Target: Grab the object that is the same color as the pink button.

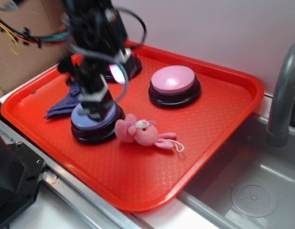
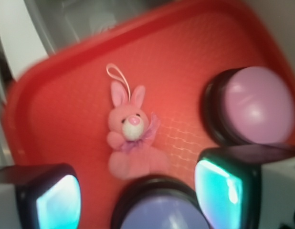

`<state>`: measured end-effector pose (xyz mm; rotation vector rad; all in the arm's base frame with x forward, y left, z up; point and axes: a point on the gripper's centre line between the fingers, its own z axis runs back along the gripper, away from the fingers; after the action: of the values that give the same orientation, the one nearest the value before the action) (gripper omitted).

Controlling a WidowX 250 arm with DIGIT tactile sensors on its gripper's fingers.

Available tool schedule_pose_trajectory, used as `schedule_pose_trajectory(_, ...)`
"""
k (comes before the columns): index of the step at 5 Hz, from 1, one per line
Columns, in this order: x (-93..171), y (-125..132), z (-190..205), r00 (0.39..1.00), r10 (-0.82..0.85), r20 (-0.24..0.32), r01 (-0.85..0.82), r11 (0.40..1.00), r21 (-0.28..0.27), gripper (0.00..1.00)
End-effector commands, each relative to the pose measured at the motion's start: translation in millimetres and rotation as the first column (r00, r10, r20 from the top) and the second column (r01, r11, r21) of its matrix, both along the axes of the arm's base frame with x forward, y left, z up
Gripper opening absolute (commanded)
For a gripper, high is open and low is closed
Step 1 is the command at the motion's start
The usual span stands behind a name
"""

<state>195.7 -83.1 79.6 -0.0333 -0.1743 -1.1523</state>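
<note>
Lying flat, bunny (image 2: 132, 138) (white string loop (image 2: 120, 76) clear in wrist view), hand (image 2: 138, 195) spread

The gripper (image 2: 138, 200) points downward, fingers (image 2: 57, 202) apart (nothing between them).

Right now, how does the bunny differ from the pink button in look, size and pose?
The bunny is a soft plush with ears, a white face patch and a string loop; the pink button is a hard, smooth dome on a black base. The bunny is clearly smaller than the button. The bunny lies on its back beside the blue-topped button; the pink button sits upright, apart. Both are pink and rest on the red tray.
</note>
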Motion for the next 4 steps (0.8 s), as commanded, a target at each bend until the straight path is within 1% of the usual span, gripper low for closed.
schedule_pose_trajectory(1, 6.1, -18.1, -39.0, 0.995, -0.098, 0.011, 0.098, 0.993, 0.059, 1.0)
schedule_pose_trajectory(2, 5.1, -22.1, -52.5, 0.992, -0.126, 0.01, 0.125, 0.991, 0.056, 1.0)
schedule_pose_trajectory(3, 5.8, -23.2, -58.9, 0.992, -0.13, 0.001, 0.129, 0.989, 0.069, 1.0)
schedule_pose_trajectory(4, 6.1, -23.8, -59.7, 0.991, -0.133, 0.011, 0.133, 0.989, 0.061, 0.02)
